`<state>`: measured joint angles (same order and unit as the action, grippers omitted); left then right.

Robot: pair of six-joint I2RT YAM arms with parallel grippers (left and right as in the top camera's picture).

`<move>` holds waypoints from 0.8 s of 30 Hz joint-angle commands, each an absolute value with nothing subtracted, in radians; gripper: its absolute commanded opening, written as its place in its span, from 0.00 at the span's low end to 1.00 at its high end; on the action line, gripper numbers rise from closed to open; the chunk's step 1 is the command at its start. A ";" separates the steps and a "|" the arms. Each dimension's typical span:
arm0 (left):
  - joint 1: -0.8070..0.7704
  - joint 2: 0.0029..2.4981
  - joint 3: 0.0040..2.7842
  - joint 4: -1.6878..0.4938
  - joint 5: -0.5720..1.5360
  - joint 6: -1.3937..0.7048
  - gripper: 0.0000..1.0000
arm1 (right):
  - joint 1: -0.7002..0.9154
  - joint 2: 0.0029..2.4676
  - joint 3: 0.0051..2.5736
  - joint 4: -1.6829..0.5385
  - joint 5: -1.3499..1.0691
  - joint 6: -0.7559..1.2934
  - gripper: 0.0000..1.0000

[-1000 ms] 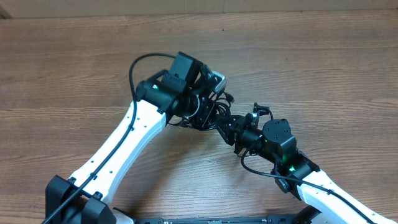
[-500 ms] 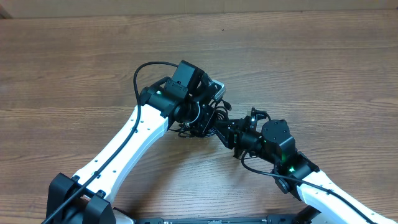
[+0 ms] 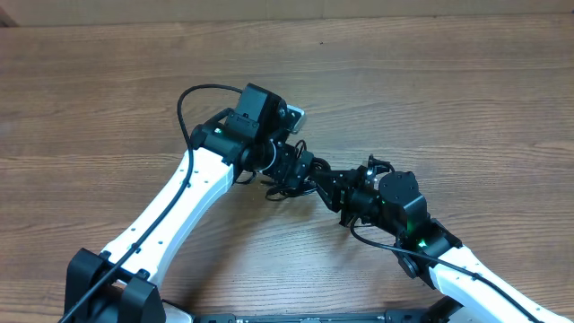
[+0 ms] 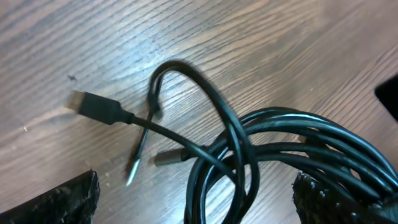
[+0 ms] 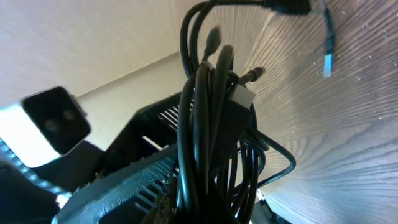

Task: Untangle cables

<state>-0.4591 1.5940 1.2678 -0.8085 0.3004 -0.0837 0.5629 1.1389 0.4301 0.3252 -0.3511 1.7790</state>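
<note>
My left gripper (image 4: 199, 208) hangs well above the table (image 4: 56, 37) with its 2 fingers (image 4: 59, 202) spread wide, 1 dark pad at each lower corner of my left wrist view and nothing pinched between them. The cables (image 4: 273, 149) lie below that gap as a bundle of black strands, sweeping in from the right and crossing over each other. 1 loop (image 4: 186, 78) arches up out of the bundle and curls back down. A flat plug (image 4: 93, 107) on a thin cord hangs in the air to the left, apart from the bundle, and a smaller thin plug (image 4: 166, 159) lies against the edge of the strands.

My right gripper (image 5: 186, 202) is pressed together on the same cables (image 5: 208, 124): the strands rise in a tight sheaf straight out from between its fingers, with a few plugs poking from the top.

From overhead, my left gripper (image 3: 289, 169) and right gripper (image 3: 330, 187) meet near the middle of the table (image 3: 448, 90), with the cables (image 3: 289, 184) bunched between them.
</note>
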 commanded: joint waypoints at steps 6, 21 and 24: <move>-0.245 1.582 1.261 -0.818 0.523 -0.379 1.00 | 0.561 1.129 0.459 0.336 -0.319 1.784 0.04; -0.036 1.582 1.261 -1.180 0.999 -0.722 0.99 | 0.561 1.129 0.459 0.323 -0.315 1.784 0.13; -0.049 1.582 1.261 -1.229 0.987 -0.746 1.00 | 0.561 1.129 0.459 0.323 -0.315 1.784 0.12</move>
